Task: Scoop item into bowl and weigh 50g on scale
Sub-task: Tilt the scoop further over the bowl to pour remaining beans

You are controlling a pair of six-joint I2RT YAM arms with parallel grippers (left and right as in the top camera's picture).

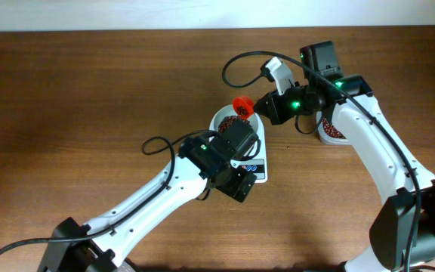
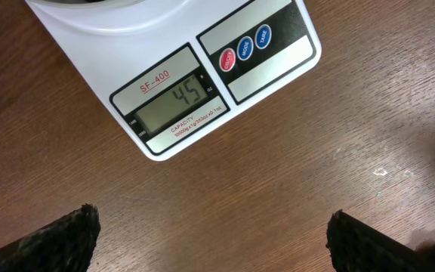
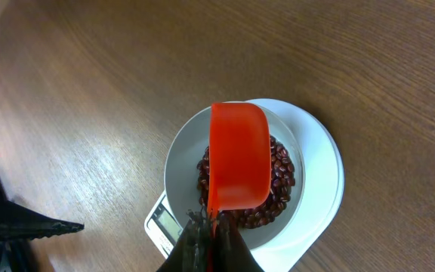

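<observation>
Red plastic is clamped between the fingers of my right gripper [image 3: 208, 240]. It is the handle of a scoop [image 3: 240, 155], which runs from my fingers toward 12 o'clock in the right wrist view. The scoop's cup hangs over the bowl [image 3: 174, 162], and I cannot tell whether I am seeing its hollow or its back. Dark reddish-brown beans [image 3: 282, 170] lie in a loose layer in the bowl, showing past the cup at 3 o'clock and at 6 o'clock. The bowl stands on the white scale [image 3: 329, 177], whose round platform shows beyond the bowl's rim at 3 o'clock.

From overhead, the scoop is at 9 o'clock of my right gripper, above the bowl's rim at its 2 o'clock. A tub [image 1: 331, 133] with more beans sits on the table at 4 o'clock of that gripper, partly hidden under my right arm.

My left gripper [image 2: 214, 227] is spread wide and grasps nothing. Its two dark fingers [image 2: 59, 242] sit at the lower corners of the left wrist view, with the wooden table [image 2: 300, 174] between them. The front of the scale lies at 12 o'clock of this gripper, near it but apart. The grey display [image 2: 174, 106] reads 45. One red and two blue buttons [image 2: 244, 49] sit at 2 o'clock of the display.
</observation>
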